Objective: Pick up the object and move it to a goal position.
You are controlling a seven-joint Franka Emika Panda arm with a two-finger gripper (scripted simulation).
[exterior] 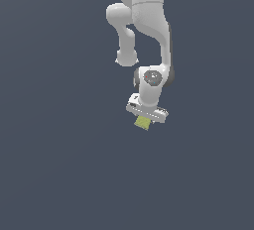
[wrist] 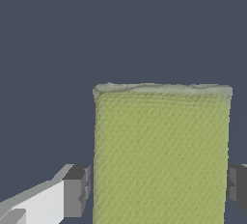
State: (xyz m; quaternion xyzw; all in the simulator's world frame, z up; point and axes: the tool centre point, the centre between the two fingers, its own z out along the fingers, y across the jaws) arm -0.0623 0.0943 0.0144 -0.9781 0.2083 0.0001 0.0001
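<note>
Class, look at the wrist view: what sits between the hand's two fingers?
The block fills the stretch between the fingers; slim gaps show at each side. The wrist view shows it.

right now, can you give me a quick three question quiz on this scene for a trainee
1. True or false: the block sits between the fingers of the gripper.
2. What colour is the block?
A. red
B. olive yellow-green
C. blue
3. Fill in: in the exterior view, the block pokes out ____ the white gripper.

Key:
1. True. In the wrist view a dark finger pad stands at each side of the block, though contact is hard to confirm.
2. B
3. below
</note>
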